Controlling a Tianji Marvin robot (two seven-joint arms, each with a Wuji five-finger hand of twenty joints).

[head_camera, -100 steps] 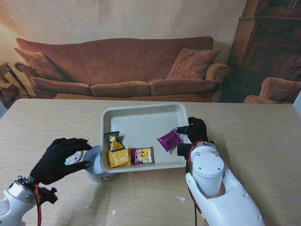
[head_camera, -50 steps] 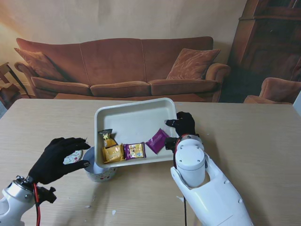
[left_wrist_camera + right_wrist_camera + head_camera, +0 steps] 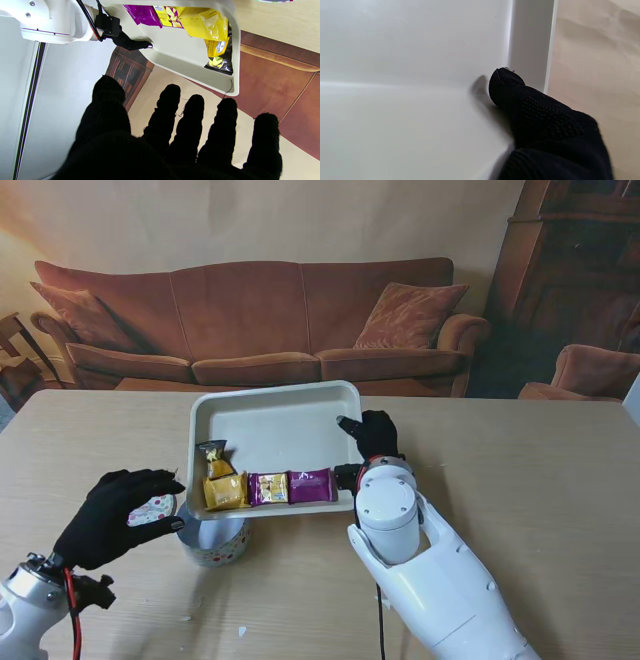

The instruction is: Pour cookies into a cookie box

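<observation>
My right hand (image 3: pixel 372 442) is shut on the right rim of the white tray (image 3: pixel 280 420), which is lifted and tilted toward me. Several wrapped cookie packets lie along its near edge: a black-yellow one (image 3: pixel 212 456), a yellow one (image 3: pixel 224 491), a yellow-purple one (image 3: pixel 268 488) and a purple one (image 3: pixel 312 485). The round flowered cookie box (image 3: pixel 213 542) stands under the tray's near left corner. My left hand (image 3: pixel 115 515) is just left of the box and is empty; a small round patterned lid (image 3: pixel 152 510) lies on the table beyond it. The left wrist view shows the tray (image 3: pixel 175 57) from the side with its packets (image 3: pixel 200 22). The right wrist view shows the tray's inside (image 3: pixel 420 112) and a fingertip (image 3: pixel 506 85).
The wooden table (image 3: pixel 540 470) runs wide on both sides. A few white crumbs (image 3: pixel 242 631) lie near its front edge. A brown sofa (image 3: pixel 260 320) stands behind the table and a dark cabinet (image 3: pixel 580 270) at the far right.
My right hand has carried the tray leftward and tipped it. The packets slid into a row along its near edge, and its near left corner now overhangs the box. My left hand drew back slightly.
</observation>
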